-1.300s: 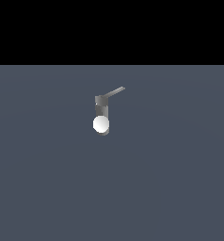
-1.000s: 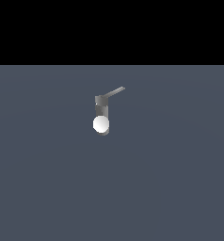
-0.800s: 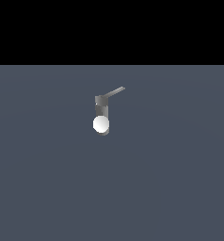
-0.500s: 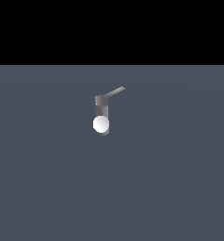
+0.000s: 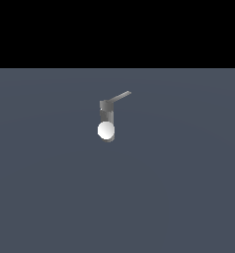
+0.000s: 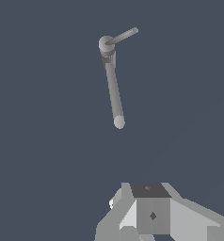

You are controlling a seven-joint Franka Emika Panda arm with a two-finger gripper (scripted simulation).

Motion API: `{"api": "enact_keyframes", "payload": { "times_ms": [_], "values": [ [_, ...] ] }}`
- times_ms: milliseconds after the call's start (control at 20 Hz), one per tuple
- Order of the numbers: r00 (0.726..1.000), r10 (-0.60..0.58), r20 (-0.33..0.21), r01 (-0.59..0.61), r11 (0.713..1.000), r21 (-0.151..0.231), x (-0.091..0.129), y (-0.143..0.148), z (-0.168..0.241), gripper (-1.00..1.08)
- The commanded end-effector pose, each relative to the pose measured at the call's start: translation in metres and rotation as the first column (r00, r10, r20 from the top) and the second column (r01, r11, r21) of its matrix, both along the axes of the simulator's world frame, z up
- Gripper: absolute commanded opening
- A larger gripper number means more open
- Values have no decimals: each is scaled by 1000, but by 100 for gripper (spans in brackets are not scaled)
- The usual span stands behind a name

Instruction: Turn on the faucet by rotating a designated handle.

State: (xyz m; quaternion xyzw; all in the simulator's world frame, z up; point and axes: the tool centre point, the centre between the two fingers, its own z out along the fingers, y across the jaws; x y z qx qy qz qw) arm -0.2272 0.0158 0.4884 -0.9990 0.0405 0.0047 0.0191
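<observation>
Outside, the exterior view shows only the faucet [image 5: 106,118] mid-floor, its handle [image 5: 120,96] pointing toward two o'clock. Wrist view: faucet [image 6: 112,82] well apart from the gripper [image 6: 149,214] (finger spread indiscernible). A misjudged approach could knock the spout instead.

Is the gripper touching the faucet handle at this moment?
Apart. In the wrist view the gripper sits well short of the handle, with bare floor between them. The exterior view shows the faucet alone.
</observation>
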Motion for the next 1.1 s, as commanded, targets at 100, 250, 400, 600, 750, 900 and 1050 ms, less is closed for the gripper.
{"api": "enact_keyframes", "payload": {
  "times_ms": [100, 250, 400, 600, 750, 900, 1050],
  "values": [
    [997, -83, -6, 83, 996, 20, 27, -1, -6, -100],
    [988, -156, -14, 156, 987, 34, 50, -2, -12, -100],
    [971, -237, -24, 238, 970, 46, 75, -4, -22, -100],
    [938, -345, -39, 347, 936, 56, 109, -6, -37, -100],
    [904, -425, -51, 427, 902, 59, 133, -8, -50, -100],
    [863, -502, -62, 505, 861, 58, 157, -11, -66, -100],
    [815, -576, -71, 579, 813, 53, 181, -14, -84, -100]
  ]
}}
